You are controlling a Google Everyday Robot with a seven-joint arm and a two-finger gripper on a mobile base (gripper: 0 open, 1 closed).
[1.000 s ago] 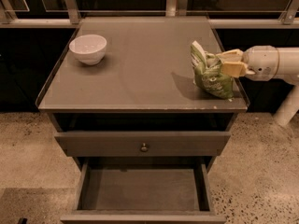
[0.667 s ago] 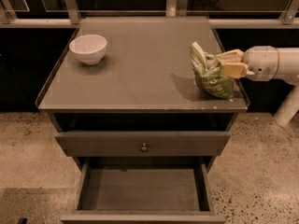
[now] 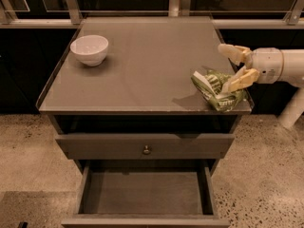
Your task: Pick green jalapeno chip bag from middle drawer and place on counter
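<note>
Holding the gripper (image 3: 225, 69) at right of frame, fingers (image 3: 242, 79) spread wide, the lower one seemingly touching the green jalapeno chip bag (image 3: 216, 90). Risking dragging it off the surface's (image 3: 142, 70) lower-right corner when pulling away.

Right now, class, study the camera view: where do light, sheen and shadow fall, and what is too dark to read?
Camera view: the counter shows a pale sheen; the green jalapeno chip bag throws a shadow leftward; the open gripper, at the counter's right edge above the bag, is brightly lit; the middle drawer is dim; the background is near black.
</note>
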